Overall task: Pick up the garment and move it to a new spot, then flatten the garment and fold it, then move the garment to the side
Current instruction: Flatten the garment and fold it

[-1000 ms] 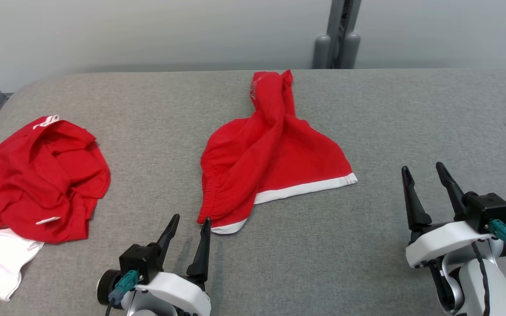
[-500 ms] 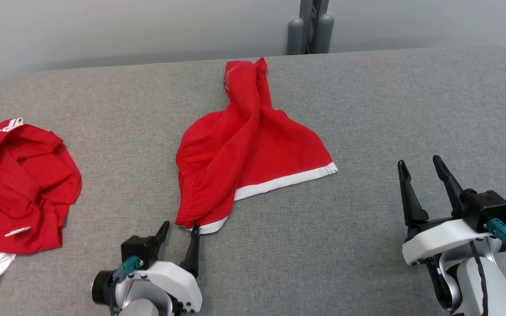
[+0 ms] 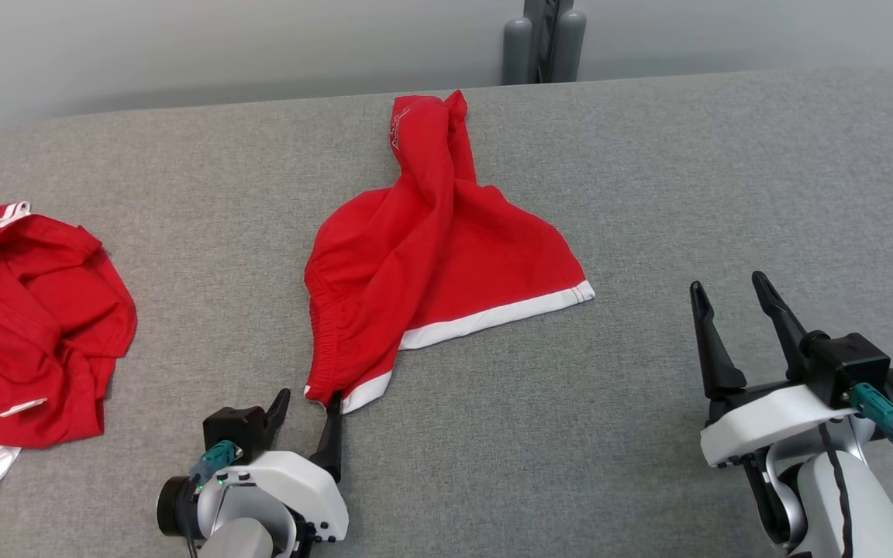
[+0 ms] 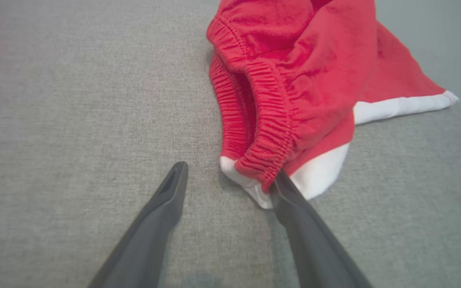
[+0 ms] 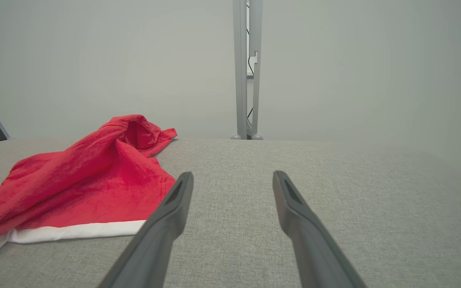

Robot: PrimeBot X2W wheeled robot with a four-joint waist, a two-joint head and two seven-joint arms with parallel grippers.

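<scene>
The open left claw (image 3: 308, 397) has the red shorts (image 3: 431, 256) touching only its right finger (image 4: 302, 224), just ahead, so closing now could miss the waistband (image 4: 270, 136) and pinch the bench (image 3: 648, 194) cover instead.

Your left gripper (image 3: 308, 397) sits at the lower left of the head view. Its fingers are spread apart, pointing up the frame and foreshortened. Your right gripper (image 3: 727, 282) is at the lower right. Its fingers are parted just as wide, look longer and lean slightly left above the white right wrist (image 3: 772, 422).
</scene>
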